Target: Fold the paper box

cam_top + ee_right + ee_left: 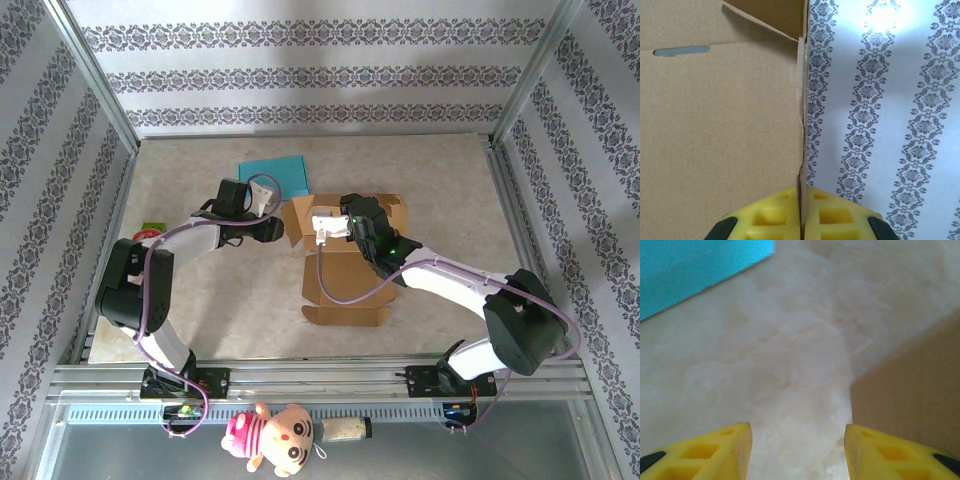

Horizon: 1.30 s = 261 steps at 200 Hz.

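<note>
Right gripper (803,217) clamped a wall edge of the cardboard box (715,130). Left gripper (797,452) stood open over the table (790,340), with the box at frame right and a teal sheet (690,270) at upper left.

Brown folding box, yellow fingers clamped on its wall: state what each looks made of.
Brown folding box: corrugated cardboard, matte; faint ribbing across the panel, a raw cut edge, a punched slot. Yellow fingers of the right gripper: probably moulded or printed plastic, matte, with hollow lattice cells.

Bright, even light — glare on wallpaper (882,17); left wrist view blurred, perhaps defocus.
</note>
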### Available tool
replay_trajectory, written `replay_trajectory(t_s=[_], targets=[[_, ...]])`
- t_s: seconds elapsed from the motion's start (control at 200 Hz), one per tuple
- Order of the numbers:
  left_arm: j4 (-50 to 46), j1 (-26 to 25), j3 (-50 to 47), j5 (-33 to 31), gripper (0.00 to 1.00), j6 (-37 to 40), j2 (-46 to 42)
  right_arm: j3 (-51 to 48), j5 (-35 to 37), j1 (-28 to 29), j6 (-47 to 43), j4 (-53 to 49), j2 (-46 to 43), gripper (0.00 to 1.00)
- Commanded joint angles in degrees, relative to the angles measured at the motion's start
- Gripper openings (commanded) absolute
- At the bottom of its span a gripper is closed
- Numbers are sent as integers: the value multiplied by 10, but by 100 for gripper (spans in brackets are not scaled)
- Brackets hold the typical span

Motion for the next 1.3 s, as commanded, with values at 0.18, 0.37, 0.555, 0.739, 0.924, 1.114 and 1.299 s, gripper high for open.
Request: replay_trajectory(t_s=[0.18, 0.37, 0.555, 0.739, 0.924, 1.114, 1.299], targets=[[111, -164, -146, -223, 40, -308, -215, 14, 40, -21, 63, 7, 36, 7], [92, -232, -104, -264, 38, -348, -130, 16, 30, -19, 76, 6, 37, 7], [75, -219, -35, -258, 38, -300, -11, 11, 22, -17, 80, 5, 24, 7], [24, -190, 33, -211, 46, -291, 76, 10, 21, -19, 83, 5, 13, 7], [15, -179, 53, -207, 55, -263, 118, 10, 17, -19, 84, 5, 14, 7], [0, -173, 90, -110, 58, -244, 171, 10, 18, -19, 85, 5, 14, 7], [50, -172, 79, -61, 50, -256, 174, 12, 19, -19, 89, 4, 18, 7]])
